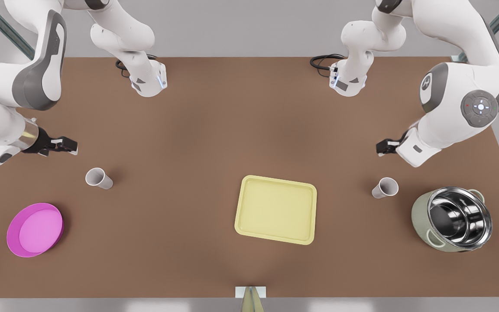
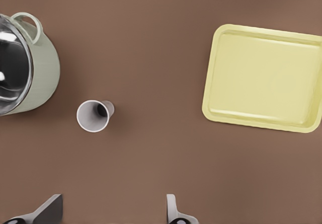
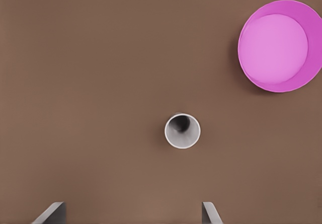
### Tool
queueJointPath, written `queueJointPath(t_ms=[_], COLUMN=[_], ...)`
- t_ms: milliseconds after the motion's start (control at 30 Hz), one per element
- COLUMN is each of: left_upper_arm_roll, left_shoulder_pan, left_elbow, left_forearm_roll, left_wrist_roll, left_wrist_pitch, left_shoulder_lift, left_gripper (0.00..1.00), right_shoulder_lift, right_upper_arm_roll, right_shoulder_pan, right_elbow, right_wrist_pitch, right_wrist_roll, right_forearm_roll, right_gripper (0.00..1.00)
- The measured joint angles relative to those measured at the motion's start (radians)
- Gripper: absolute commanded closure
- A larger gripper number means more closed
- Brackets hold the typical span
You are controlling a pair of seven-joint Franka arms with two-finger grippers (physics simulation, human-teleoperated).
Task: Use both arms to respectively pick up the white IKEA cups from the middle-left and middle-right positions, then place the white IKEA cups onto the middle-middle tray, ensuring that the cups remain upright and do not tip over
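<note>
The left gripper (image 1: 383, 147) hangs above the table on the front view's right, its fingers (image 2: 173, 211) spread wide with nothing between them. It holds nothing and touches nothing. Below it, toward the near edge, stands one white cup (image 1: 385, 187), upright on the brown table (image 1: 189, 130), with a steel pot (image 1: 452, 219) just beside it further to the right.

The right gripper (image 1: 65, 145) hangs on the front view's left, also spread wide and empty, its two fingertips (image 3: 53, 213) well apart. The other white cup (image 1: 98, 178) stands upright a little nearer than this gripper, clear of it. A round pink bowl (image 1: 35, 229) sits nearer again and further left.

Between the two cups, toward the near side of the table, lies the pale yellow tray (image 1: 276, 209). Nothing rests on it.

By my reading, the task is at its very start. Neither cup has been grasped or lifted, and both stand in their places to either side of the tray. Each arm seems poised above its own cup, not yet down at cup height. All the work remains: lowering each gripper around its cup, closing on it, lifting it, carrying it inward, and setting it upright on the tray.
</note>
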Motion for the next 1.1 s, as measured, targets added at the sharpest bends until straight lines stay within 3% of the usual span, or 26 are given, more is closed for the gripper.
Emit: queueJointPath(t_ms=[67,133,300,433,700,767,800,900,1100], left_upper_arm_roll=[0.005,0.059,0.109,0.124,0.147,0.148,0.148,0.147,0.147], left_shoulder_pan=[-0.003,0.001,0.145,0.169,0.169,0.166,0.165,0.163,0.154], left_elbow=[-0.003,-0.003,-0.07,-0.241,-0.422,-0.426,-0.426,-0.428,-0.413], left_forearm_roll=[-0.003,-0.024,-0.064,-0.079,-0.086,-0.087,-0.091,-0.137,-0.189], left_wrist_roll=[-0.003,0.005,0.066,0.118,0.193,0.205,0.21,0.225,0.249], left_wrist_pitch=[0.011,0.046,0.237,0.394,0.577,0.595,0.602,0.616,0.632], left_shoulder_lift=[0.008,0.099,0.308,0.315,0.315,0.315,0.315,0.315,0.35], left_gripper=[0.0,0.0,0.0,0.0,0.0,0.44,0.56,0.57,0.6], right_shoulder_lift=[0.002,0.025,0.217,0.306,0.278,0.272,0.265,0.221,0.265], right_upper_arm_roll=[-0.001,-0.001,-0.008,-0.011,-0.005,-0.004,-0.003,-0.003,-0.003], right_shoulder_pan=[-0.002,-0.018,-0.175,-0.186,-0.18,-0.181,-0.182,-0.187,-0.186], right_elbow=[-0.003,-0.022,-0.033,-0.057,-0.237,-0.279,-0.307,-0.436,-0.45], right_wrist_pitch=[0.005,0.005,0.024,0.089,0.267,0.323,0.353,0.467,0.592], right_wrist_roll=[-0.01,-0.024,-0.071,-0.091,-0.09,-0.083,-0.081,-0.073,-0.06], right_forearm_roll=[-0.002,-0.011,-0.053,-0.081,-0.091,-0.088,-0.085,-0.074,-0.052], right_gripper=[0.0,0.0,0.0,0.0,0.0,0.0,0.0,0.0,0.0])
